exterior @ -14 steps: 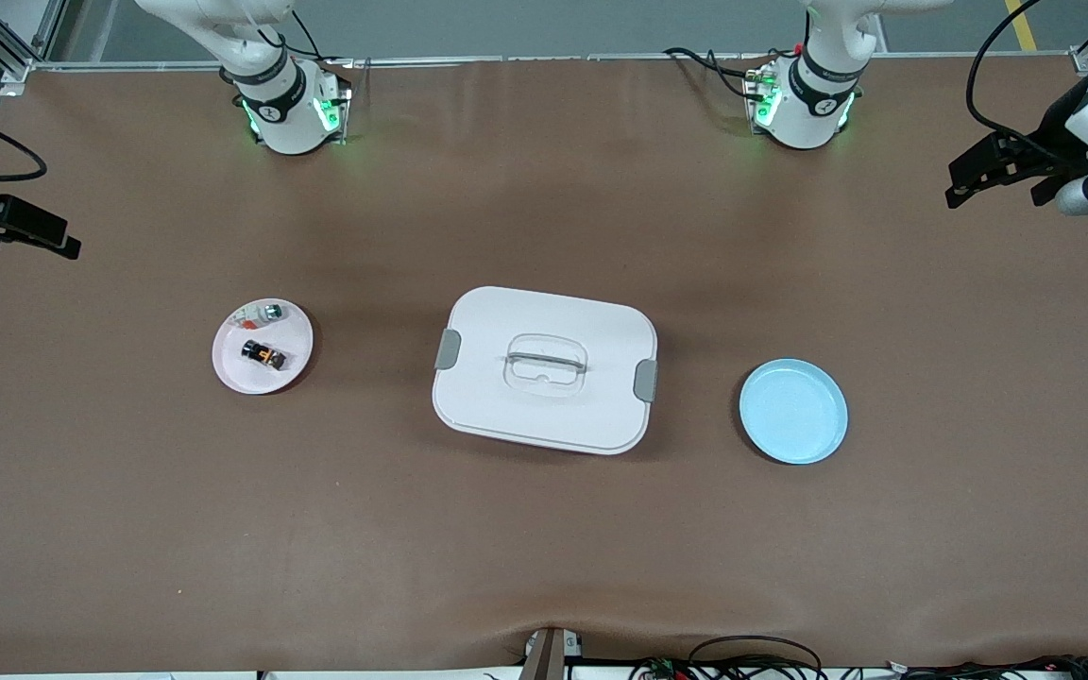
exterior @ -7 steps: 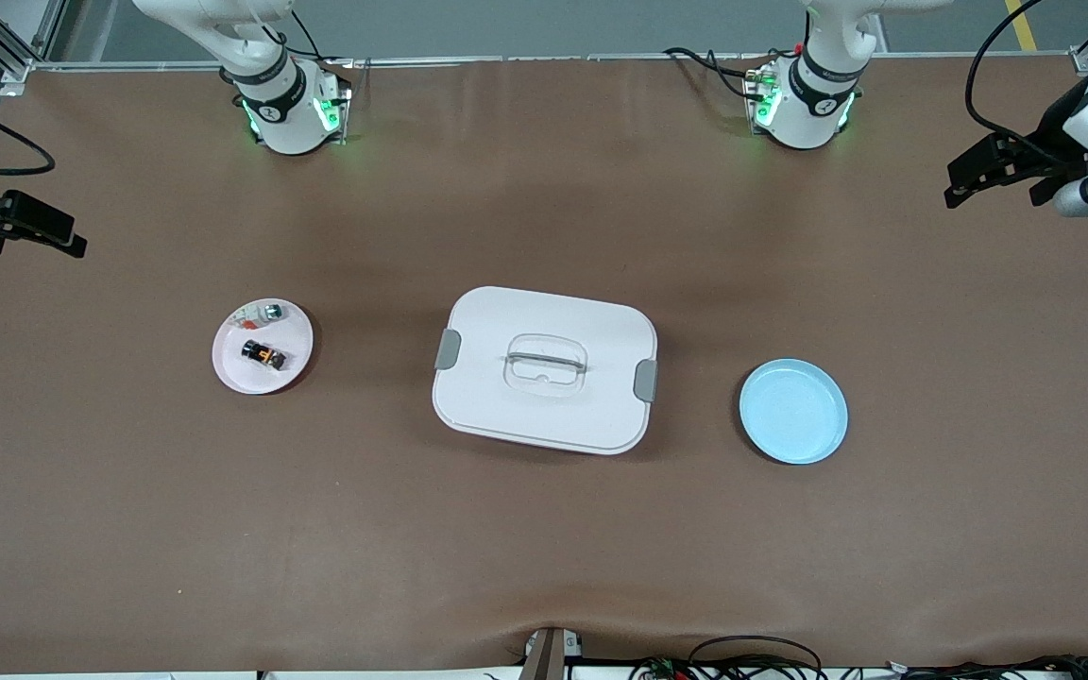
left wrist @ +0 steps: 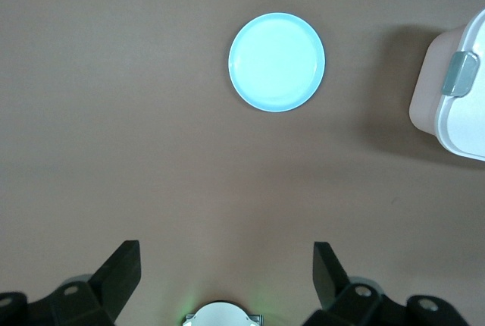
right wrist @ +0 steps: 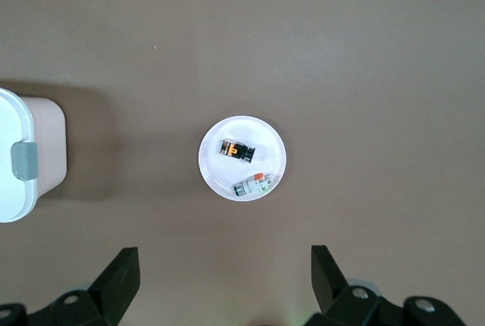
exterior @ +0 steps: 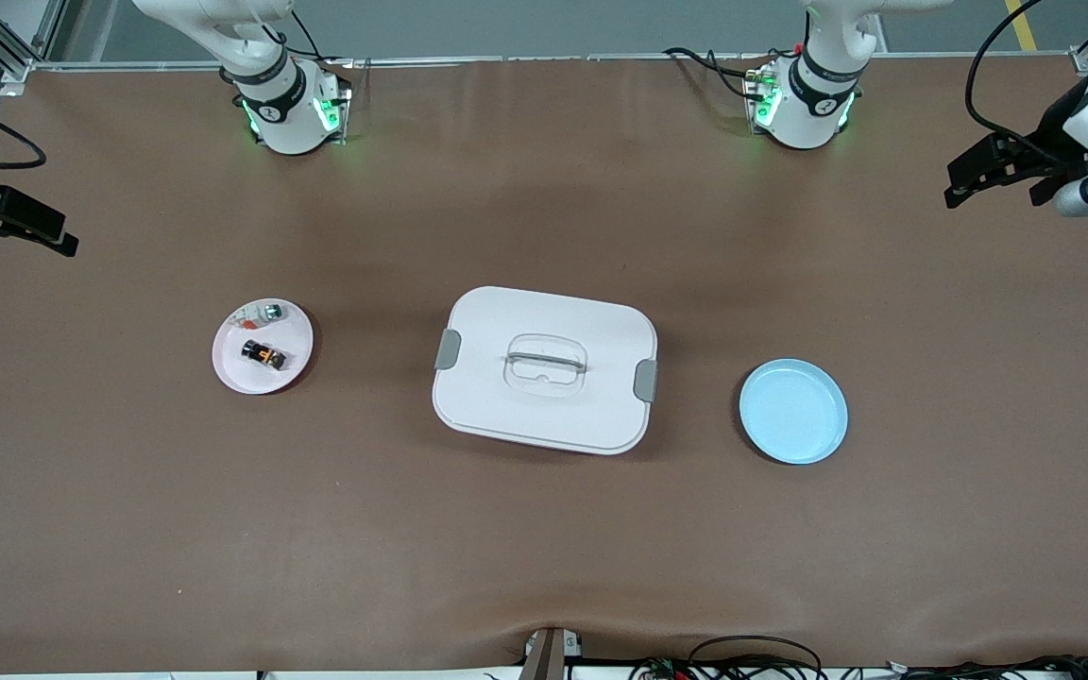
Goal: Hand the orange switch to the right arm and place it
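At the right arm's end of the table, the right gripper [exterior: 20, 227] hangs high over the table's edge with its fingers [right wrist: 121, 273] spread wide and nothing between them. Next comes one pale pink plate [exterior: 232, 373] carrying two small parts: the orange switch [exterior: 263, 355] lies on the plate, and beside it, toward the robots' edge, sits a white-and-silver piece [exterior: 259, 315] whose details are too small to make out. One white lidded box [exterior: 544, 370] with two grey latches stands mid-table; its contents are hidden. One light blue plate [exterior: 793, 411] lies bare toward the left arm's end. The left gripper [exterior: 1002, 170] hovers over that end's edge, partly cut off by the frame, jaws wide apart and holding nothing.
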You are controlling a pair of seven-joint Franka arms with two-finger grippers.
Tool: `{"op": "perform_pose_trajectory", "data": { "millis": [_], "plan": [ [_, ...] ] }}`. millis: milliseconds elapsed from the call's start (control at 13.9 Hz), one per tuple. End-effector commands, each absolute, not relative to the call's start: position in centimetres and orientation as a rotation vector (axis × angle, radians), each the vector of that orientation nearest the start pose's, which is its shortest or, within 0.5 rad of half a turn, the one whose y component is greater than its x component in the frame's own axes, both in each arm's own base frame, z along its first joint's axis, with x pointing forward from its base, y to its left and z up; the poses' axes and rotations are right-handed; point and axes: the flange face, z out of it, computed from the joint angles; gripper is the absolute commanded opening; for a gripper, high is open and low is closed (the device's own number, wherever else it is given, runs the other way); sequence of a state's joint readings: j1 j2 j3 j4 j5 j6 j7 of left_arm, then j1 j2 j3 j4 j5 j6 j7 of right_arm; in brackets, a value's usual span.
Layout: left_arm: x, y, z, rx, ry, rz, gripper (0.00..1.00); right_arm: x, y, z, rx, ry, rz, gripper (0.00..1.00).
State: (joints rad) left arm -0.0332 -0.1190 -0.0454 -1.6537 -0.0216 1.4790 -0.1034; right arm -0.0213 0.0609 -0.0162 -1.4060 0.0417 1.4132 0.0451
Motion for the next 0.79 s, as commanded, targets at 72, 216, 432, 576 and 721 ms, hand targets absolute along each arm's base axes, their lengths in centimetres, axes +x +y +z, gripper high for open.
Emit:
{"op": "perform_pose_trajectory", "data": {
  "millis": [72, 216, 432, 576, 721],
  "plan": [
    [50.3, -4.11, 64.55, -3.146, -0.016, 0.09, 1.0, 54.88, -1.76, 66.72, -3.093, 0.12, 0.043, 1.0],
    [50.3, -4.11, 64.55, -3.146, -0.016, 0.09, 1.0, 54.83, -1.61, 66.88, -3.094, 0.116, 0.038, 1.0],
    [50.3, -4.11, 64.55, -3.146, -0.016, 0.09, 1.0, 54.81, -1.61, 66.79, -3.094, 0.116, 0.043, 1.0],
    [50.31, -4.03, 64.55, -3.146, -0.018, 0.09, 1.0, 54.81, -1.61, 66.86, -3.094, 0.116, 0.04, 1.0],
    [50.36, -4.11, 64.49, -3.146, -0.016, 0.09, 1.0, 54.75, -1.77, 66.82, -3.094, 0.123, 0.047, 1.0]
  ]
}}
